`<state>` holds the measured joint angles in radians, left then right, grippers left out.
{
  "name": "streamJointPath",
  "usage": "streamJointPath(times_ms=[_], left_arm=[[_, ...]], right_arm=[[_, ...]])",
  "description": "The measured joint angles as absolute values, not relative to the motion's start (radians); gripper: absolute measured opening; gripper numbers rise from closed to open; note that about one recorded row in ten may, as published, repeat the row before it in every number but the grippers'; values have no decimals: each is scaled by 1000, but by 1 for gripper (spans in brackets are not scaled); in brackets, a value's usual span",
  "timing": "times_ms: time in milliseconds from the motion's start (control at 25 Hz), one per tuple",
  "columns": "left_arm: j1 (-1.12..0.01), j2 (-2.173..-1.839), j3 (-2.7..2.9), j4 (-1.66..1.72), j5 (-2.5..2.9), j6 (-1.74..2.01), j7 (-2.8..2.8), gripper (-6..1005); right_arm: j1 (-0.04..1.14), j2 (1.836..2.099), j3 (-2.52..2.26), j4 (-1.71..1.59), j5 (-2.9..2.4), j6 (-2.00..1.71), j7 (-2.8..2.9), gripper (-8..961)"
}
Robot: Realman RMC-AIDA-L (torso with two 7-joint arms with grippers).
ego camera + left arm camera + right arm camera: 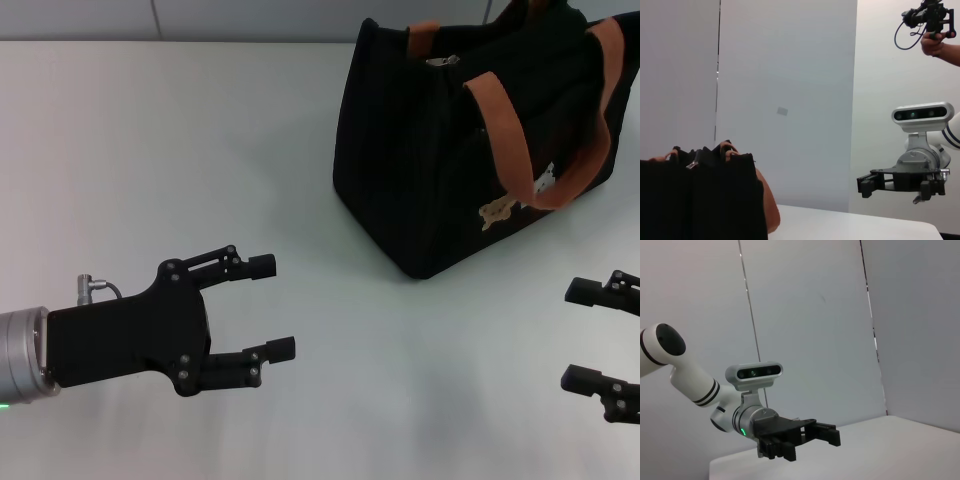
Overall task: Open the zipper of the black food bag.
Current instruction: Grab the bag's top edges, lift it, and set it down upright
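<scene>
The black food bag (440,170) stands upright at the table's far right, with orange-brown strap handles (500,120) and small bear patches (498,211) on its side. A small silver pull of the zipper (445,61) shows at the bag's top edge; the rest of the zipper is hard to make out. My left gripper (272,307) hovers open over the near left of the table, well apart from the bag. Open too, my right gripper (572,334) sits at the near right, in front of the bag. The left wrist view shows the bag (700,200) and the right gripper (900,182).
The white table (200,150) stretches bare to the left of the bag. In the right wrist view the left gripper (825,436) hangs over the table before grey wall panels. A person's hand holding a black handheld device shows high in the left wrist view.
</scene>
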<state>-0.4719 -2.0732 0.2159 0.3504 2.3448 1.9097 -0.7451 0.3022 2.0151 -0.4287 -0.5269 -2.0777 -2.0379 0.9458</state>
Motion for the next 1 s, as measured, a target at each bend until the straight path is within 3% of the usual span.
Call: streamJointPath(times_ms=[680,960,1000], left_arm=[[-482,-2072,210,308,2340,1874,-728,812],[-528,-2076,202,161,2268,1748,-656,808],[-573,-2079,143,-30,2231,1551,-524,808]], right_arm=[[303,2035,-395,-533,-2068,-2009,939,833],[235,2079,-53,-506,-1959,-1866,896,833],[226,2080,-4,-482,-1940,-1858,879,833]])
